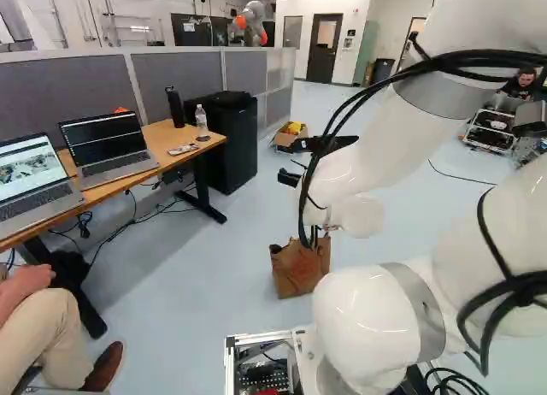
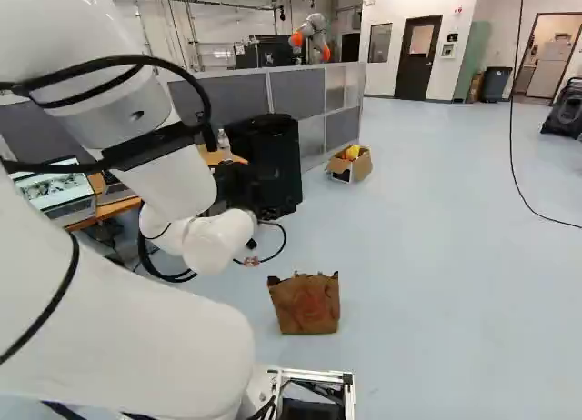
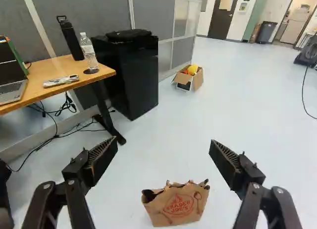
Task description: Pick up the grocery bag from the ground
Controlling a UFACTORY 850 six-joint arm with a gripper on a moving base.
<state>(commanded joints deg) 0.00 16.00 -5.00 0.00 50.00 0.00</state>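
- The place looked like a robotics lab.
- Another robot (image 2: 316,23) stood behind partitions (image 2: 296,95), top centre of the right base view.
- Laptops (image 1: 104,142) sat on a desk (image 1: 162,137), left in the left base view.

That white arm (image 1: 372,322) goes up from the base joint, bends over high up, and slants down to its wrist (image 1: 359,215), black cables (image 1: 329,138) looping alongside. The black gripper (image 1: 285,162) points ahead and somewhat downward, its two fingers (image 3: 102,159) spread well apart.
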